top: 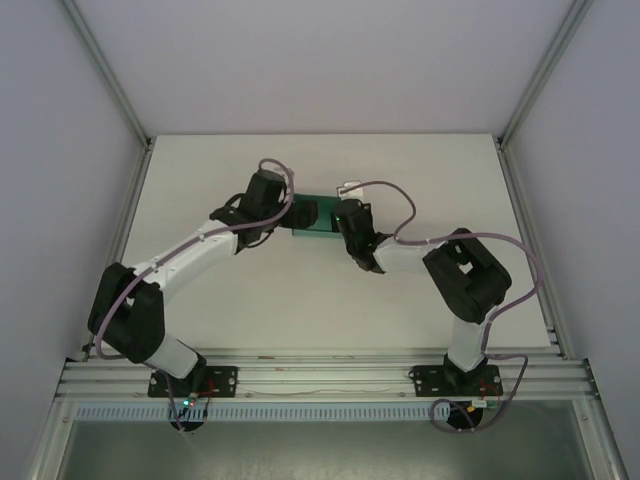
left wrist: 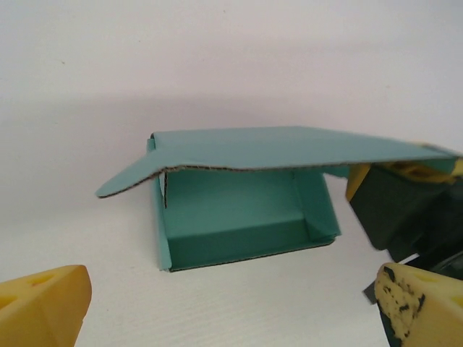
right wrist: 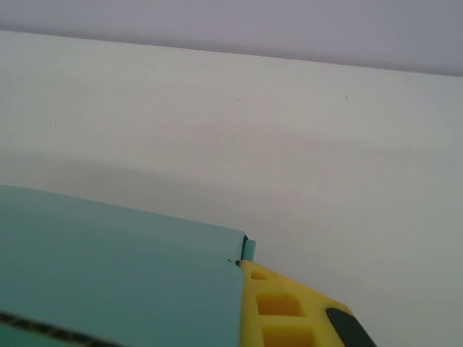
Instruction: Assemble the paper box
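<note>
The teal-green paper box [left wrist: 239, 217] lies on the white table as a shallow folded tray, its open side facing the left wrist camera. Its lid flap [left wrist: 289, 147] is raised and slopes over the tray. My left gripper [left wrist: 231, 318] moves wide open above the left part of the box, one yellow fingertip [left wrist: 43, 307] at each lower corner, nothing between them. My right gripper [left wrist: 427, 173] is shut on the lid's right end; in the right wrist view the lid [right wrist: 108, 282] lies against its yellow finger [right wrist: 289, 311]. From above, both grippers [top: 303, 213] [top: 342, 215] meet at the box [top: 322, 228].
The white table [top: 300, 300] is walled in by pale panels and aluminium posts [top: 110, 75]. A metal rail [top: 320, 375] with the arm bases runs along the near edge. The right arm's cable [top: 385, 190] loops just behind the box.
</note>
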